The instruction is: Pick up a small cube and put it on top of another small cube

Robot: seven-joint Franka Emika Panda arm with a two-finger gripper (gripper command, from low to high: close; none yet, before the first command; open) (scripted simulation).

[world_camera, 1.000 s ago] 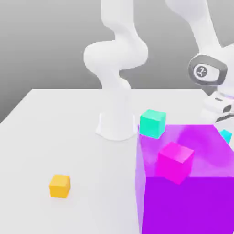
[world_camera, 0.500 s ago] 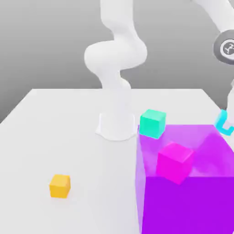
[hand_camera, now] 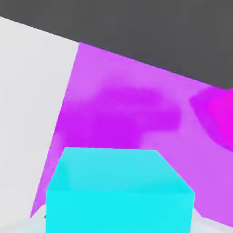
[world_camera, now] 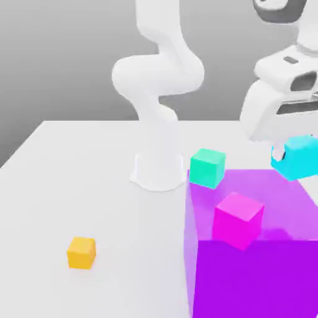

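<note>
The small sky-blue cube [world_camera: 299,158] hangs in the air under my gripper [world_camera: 292,149], which is shut on it at the exterior view's right. It floats just above the far right corner of a big purple block [world_camera: 248,267]. In the hand view the cube [hand_camera: 119,193] is very close, with the purple block's top [hand_camera: 123,109] beneath it. A teal-green cube [world_camera: 207,167] stands on the block's far left corner. A magenta cube [world_camera: 238,219] stands on the purple block, also seen as a magenta cube [hand_camera: 224,113] in the hand view.
The arm's white base [world_camera: 157,169] stands on the white table [world_camera: 74,174] at mid-back. A small orange cube [world_camera: 81,252] lies alone toward the exterior view's front left. The purple block takes up the front right corner.
The sky-blue cube has risen from table level behind the purple block to above its top. The hand has swung into fuller view, carrying the cube slightly toward the exterior view's left.
</note>
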